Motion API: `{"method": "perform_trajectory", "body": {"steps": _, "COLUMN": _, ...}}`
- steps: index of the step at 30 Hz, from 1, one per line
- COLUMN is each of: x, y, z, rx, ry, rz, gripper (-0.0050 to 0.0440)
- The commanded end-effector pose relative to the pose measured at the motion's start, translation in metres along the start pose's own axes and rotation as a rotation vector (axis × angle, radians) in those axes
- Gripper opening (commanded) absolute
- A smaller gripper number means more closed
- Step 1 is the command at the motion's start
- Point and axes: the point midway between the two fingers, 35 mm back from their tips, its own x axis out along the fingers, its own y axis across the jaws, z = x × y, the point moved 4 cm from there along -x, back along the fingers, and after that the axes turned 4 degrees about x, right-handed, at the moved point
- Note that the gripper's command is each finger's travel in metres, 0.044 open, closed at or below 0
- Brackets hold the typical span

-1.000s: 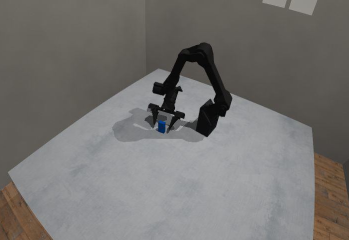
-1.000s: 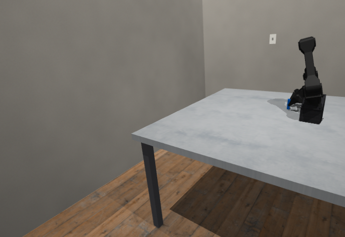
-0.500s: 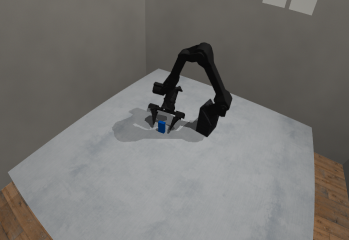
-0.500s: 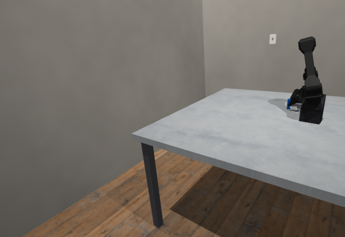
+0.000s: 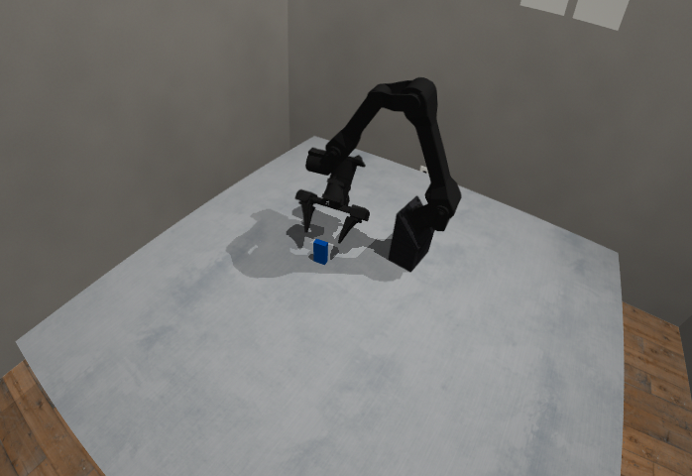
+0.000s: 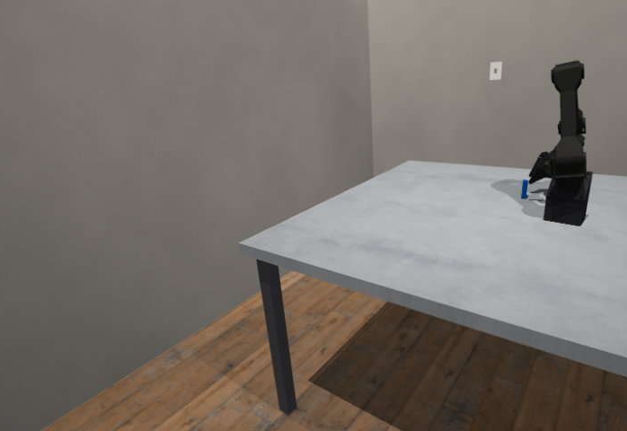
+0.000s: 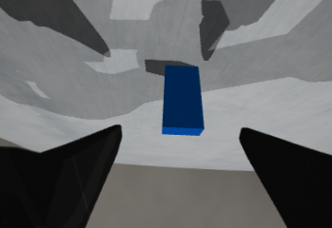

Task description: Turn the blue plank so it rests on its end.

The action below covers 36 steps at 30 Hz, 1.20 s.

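The blue plank [image 5: 319, 251] stands upright on its end on the grey table, in the arm's shadow. It also shows in the exterior view [image 6: 525, 189] and in the wrist view [image 7: 183, 100]. My gripper [image 5: 326, 228] is wide open and empty. It hangs a little above and behind the plank, with its two fingers spread to either side and clear of it. In the wrist view the fingertips frame the gap between them [image 7: 180, 138] with the plank beyond it, apart from both.
The arm's black base [image 5: 411, 238] stands on the table just right of the plank. The table's edges are far from the plank on all sides. Walls stand behind the table.
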Motion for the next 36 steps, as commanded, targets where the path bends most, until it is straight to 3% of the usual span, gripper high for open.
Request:
{"method": "perform_trajectory", "body": {"steps": 1, "x": -0.025, "y": 0.004, "z": -0.012, "rx": -0.024, "ry": -0.004, "rz": 0.015, "gripper": 0.044}}
{"method": "perform_trajectory", "body": {"steps": 9, "x": -0.057, "y": 0.003, "z": -0.023, "rx": -0.023, "ry": -0.006, "rz": 0.016, "gripper": 0.044}}
{"method": "perform_trajectory", "body": {"steps": 36, "x": -0.052, "y": 0.001, "z": -0.019, "rx": -0.001, "ry": -0.002, "rz": -0.005, "gripper": 0.044}}
